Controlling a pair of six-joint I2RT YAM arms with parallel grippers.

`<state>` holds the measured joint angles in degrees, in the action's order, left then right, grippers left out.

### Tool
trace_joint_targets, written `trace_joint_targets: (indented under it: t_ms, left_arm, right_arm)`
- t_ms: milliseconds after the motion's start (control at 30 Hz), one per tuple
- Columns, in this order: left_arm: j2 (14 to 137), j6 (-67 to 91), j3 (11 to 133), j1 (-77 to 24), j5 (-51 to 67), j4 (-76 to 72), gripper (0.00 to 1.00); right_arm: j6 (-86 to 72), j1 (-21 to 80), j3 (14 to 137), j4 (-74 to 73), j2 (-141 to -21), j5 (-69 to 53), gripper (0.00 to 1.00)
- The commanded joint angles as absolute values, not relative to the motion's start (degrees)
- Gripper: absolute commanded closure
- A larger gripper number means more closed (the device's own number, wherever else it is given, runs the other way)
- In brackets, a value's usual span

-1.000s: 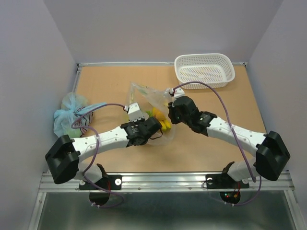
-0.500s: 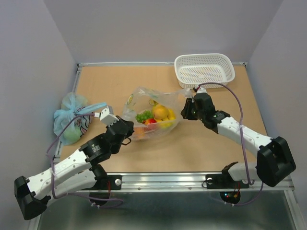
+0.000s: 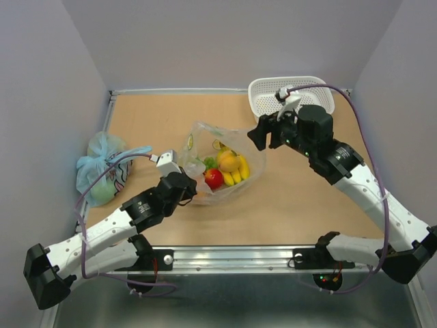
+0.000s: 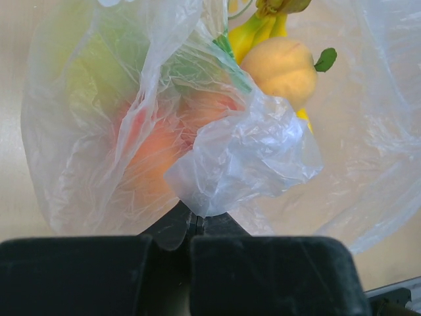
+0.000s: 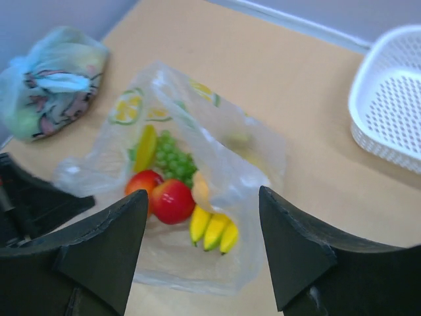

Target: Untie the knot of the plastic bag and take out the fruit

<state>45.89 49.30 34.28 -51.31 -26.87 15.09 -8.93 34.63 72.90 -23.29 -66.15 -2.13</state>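
Observation:
The clear plastic bag [image 3: 222, 171] lies slack on the table, holding the fruit: red apple [image 5: 172, 201], bananas [image 5: 214, 230], green grapes [image 5: 172, 161] and an orange piece [image 4: 283, 66]. My left gripper [image 3: 192, 193] is at the bag's near-left edge. In the left wrist view its jaws [image 4: 195, 217] are pressed together on a bunch of the film. My right gripper [image 5: 202, 197] hangs open above and to the right of the bag, with nothing between its fingers. The knot shows in no view.
A white mesh basket [image 3: 293, 99] stands at the back right, just behind the right wrist. A knotted light-blue bag [image 3: 102, 167] lies at the left edge of the brown table [image 3: 307, 198]. Grey walls close in three sides.
The right gripper opened, let go of the bag and rose back-right toward the basket. The left arm rose a little, its gripper closing on the film. The bag came open.

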Motion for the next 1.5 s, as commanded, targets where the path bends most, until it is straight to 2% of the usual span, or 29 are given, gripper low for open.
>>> trace_joint_targets:
  t_ms: [0,167,300,400,600,667,767,1267,1300,1400,1433,1467]
  left_arm:
    - [46.40,47.11,34.28,-51.50,-24.97,13.36,1.00]
    - [46.14,48.07,32.88,-52.29,-24.43,13.53,1.00]
    - [45.27,48.87,31.91,-52.82,-24.35,14.24,1.00]
    - [44.47,49.39,31.03,-53.09,-24.43,14.59,1.00]
    - [44.47,48.61,30.50,-53.44,-24.26,14.68,1.00]
    - [45.08,48.52,30.41,-53.52,-24.08,14.68,1.00]
    - [45.26,48.43,30.23,-53.70,-24.08,14.33,1.00]
    - [45.17,47.20,29.71,-54.14,-24.34,13.10,1.00]
    - [45.26,47.20,29.62,-54.23,-24.35,12.92,1.00]
    - [45.70,47.20,29.71,-54.23,-25.48,12.92,1.00]
    - [45.79,47.72,29.88,-54.23,-26.10,13.18,1.00]
    - [45.88,48.07,30.14,-54.23,-26.71,13.44,1.00]
  right_arm:
    - [-2.47,40.24,81.46,-26.19,-68.28,-8.59,0.28]
    - [-2.81,47.01,84.20,-27.42,-78.56,-16.08,0.29]
    - [-0.79,51.06,81.83,-26.90,-85.33,-12.23,0.28]
    - [-1.67,51.06,79.46,-24.27,-88.84,-2.86,0.27]
    - [-5.35,50.98,73.92,-18.11,-92.10,17.80,0.10]
    - [-7.37,49.93,72.52,-16.80,-92.72,20.38,0.06]
    - [-12.03,47.55,71.37,-15.21,-93.95,20.92,0.00]
    - [-26.01,44.74,66.37,-0.45,-102.57,15.91,0.00]
    - [-26.10,44.74,65.57,1.56,-102.66,15.47,0.01]
    - [-25.23,44.74,62.67,5.88,-101.52,15.56,0.18]
    - [-24.79,44.74,62.41,6.41,-100.99,15.47,0.26]
    - [-23.65,44.74,61.97,7.11,-99.94,15.38,0.45]
